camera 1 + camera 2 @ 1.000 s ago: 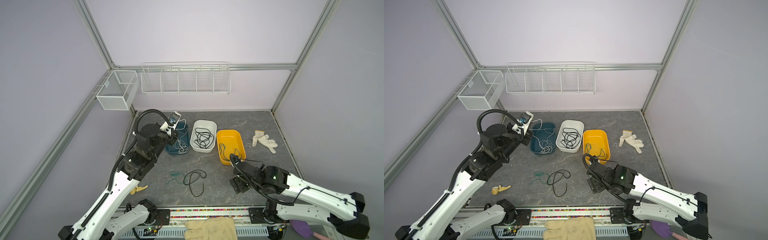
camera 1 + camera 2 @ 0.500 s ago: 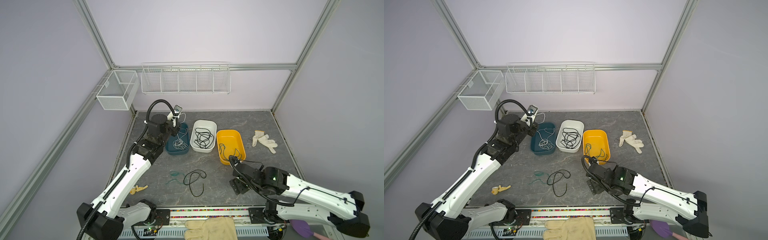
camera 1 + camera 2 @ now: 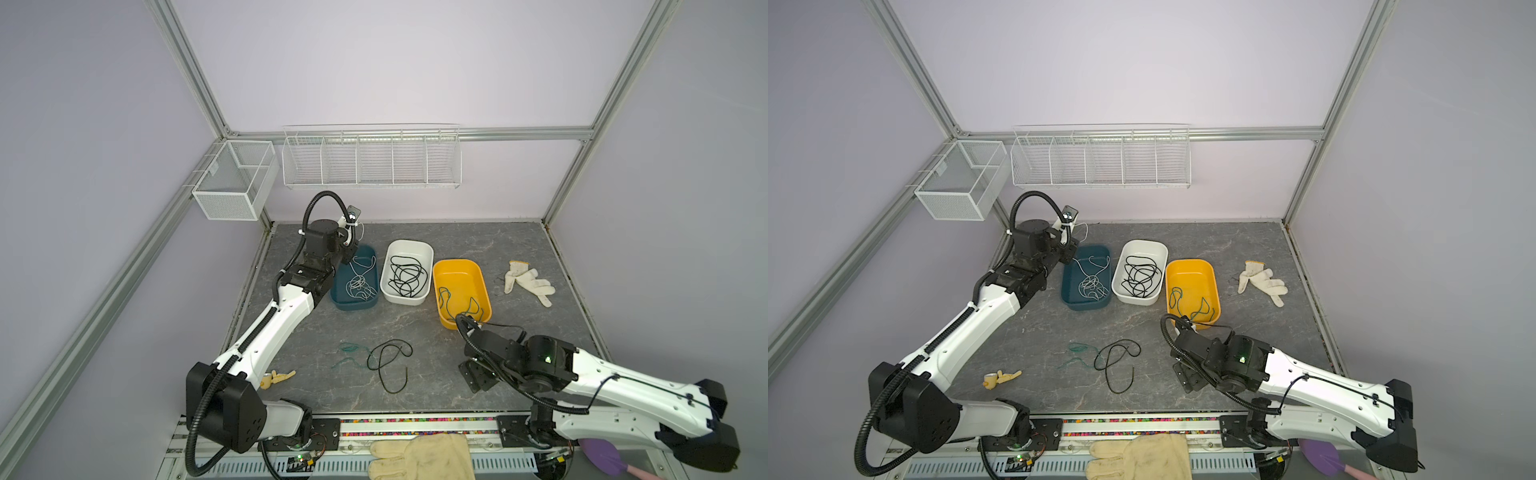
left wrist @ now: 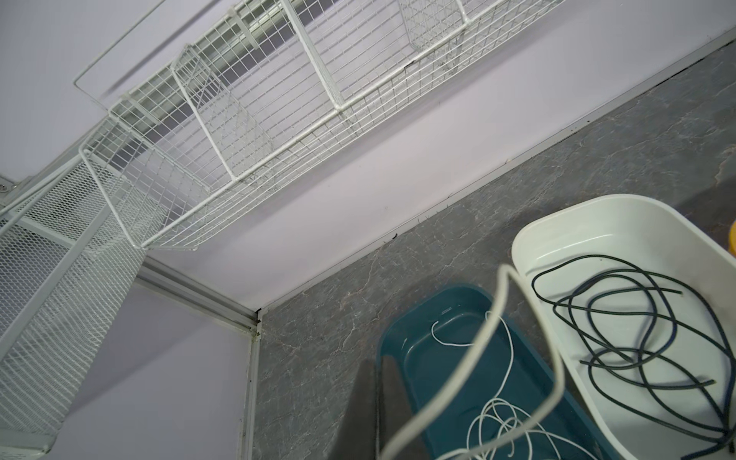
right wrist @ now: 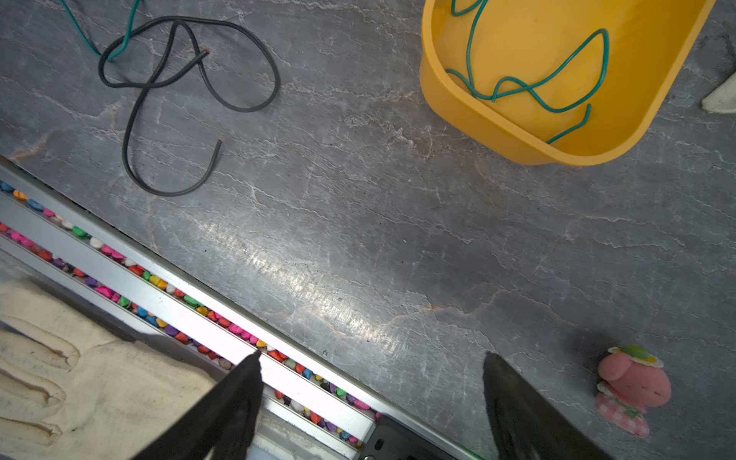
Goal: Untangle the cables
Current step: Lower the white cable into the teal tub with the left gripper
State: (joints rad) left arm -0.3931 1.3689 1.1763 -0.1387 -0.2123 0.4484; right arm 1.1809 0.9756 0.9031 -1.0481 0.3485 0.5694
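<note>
Left hand (image 4: 376, 402) clenched on white cable (image 4: 492, 330) above teal bin (image 3: 353, 307), bench (image 3: 415, 232) 10 o'clock. Right hand (image 5: 371, 358) released, empty, 5 o'clock. Black cable (image 5: 275, 77) and green cable (image 5: 128, 36) crossed at 6 o'clock. Light, limp, probably slippery; best pinched near a free end. Left wrist only: the grip itself. Right wrist only: black cable's cut ends.

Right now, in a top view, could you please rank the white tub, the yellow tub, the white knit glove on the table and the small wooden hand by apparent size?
1. white tub and yellow tub: about alike, so unranked.
2. knit glove.
3. wooden hand.
</note>
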